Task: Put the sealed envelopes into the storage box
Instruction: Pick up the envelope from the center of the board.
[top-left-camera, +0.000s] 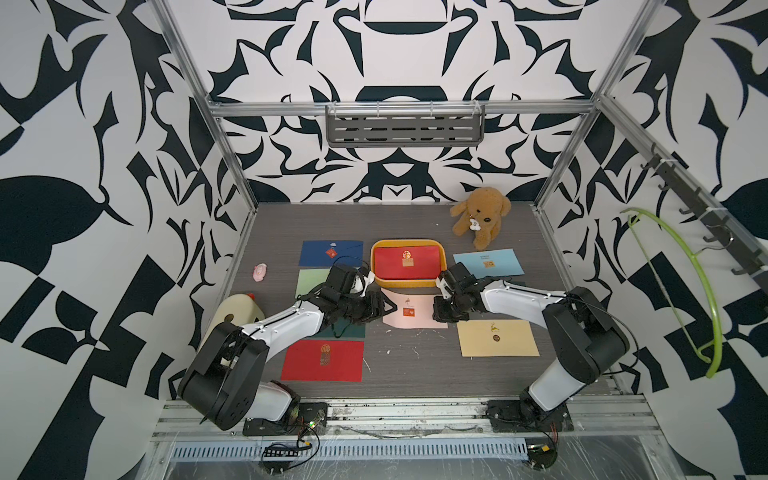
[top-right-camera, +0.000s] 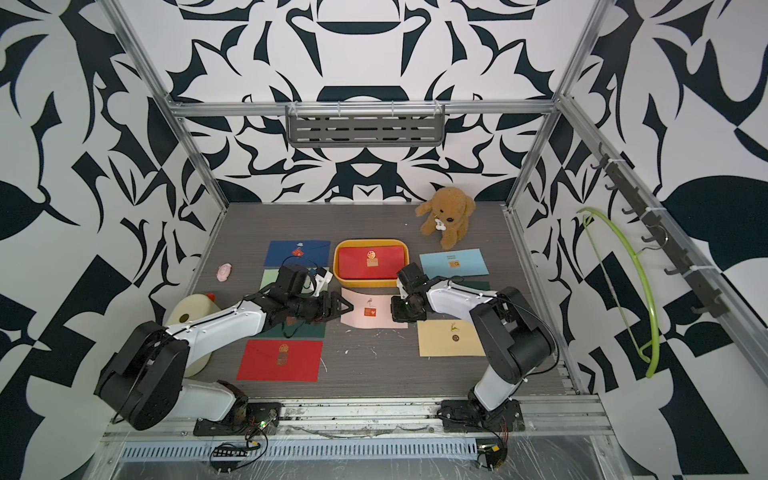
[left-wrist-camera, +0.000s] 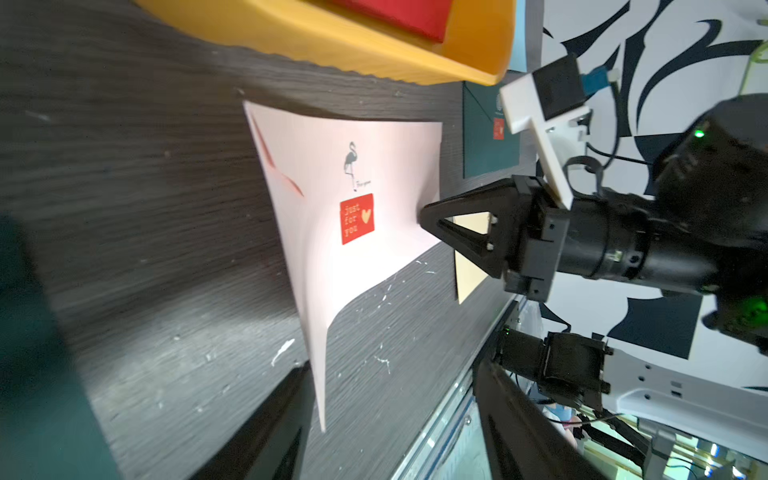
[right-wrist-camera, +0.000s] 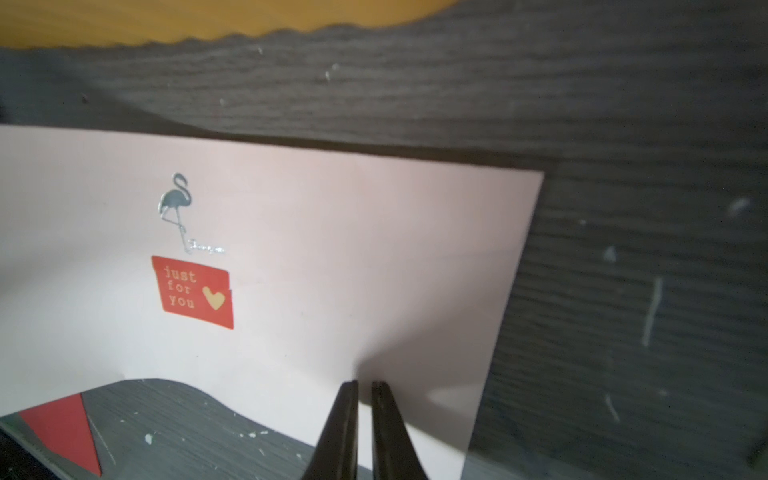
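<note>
A pink envelope (top-left-camera: 411, 311) with a red sticker lies in front of the mustard storage box (top-left-camera: 409, 284), which holds a red envelope (top-left-camera: 409, 262). My right gripper (right-wrist-camera: 364, 399) is shut on the pink envelope's right edge, and the opposite side is lifted and bowed off the table. My left gripper (left-wrist-camera: 390, 436) is open at the opposite edge, with the envelope's near corner (left-wrist-camera: 322, 415) hanging between its jaws. Flat on the table are navy (top-left-camera: 324, 253), light green (top-left-camera: 311, 280), dark green (top-left-camera: 349, 330), red (top-left-camera: 324, 359), light blue (top-left-camera: 486, 262) and cream (top-left-camera: 496, 336) envelopes.
A brown plush dog (top-left-camera: 480, 216) sits at the back right. A small pink object (top-left-camera: 259, 272) and a cream jug (top-left-camera: 237, 311) stand at the left edge. Another dark green envelope (left-wrist-camera: 490, 137) lies under my right arm. A green hanger (top-left-camera: 685, 291) hangs on the right wall.
</note>
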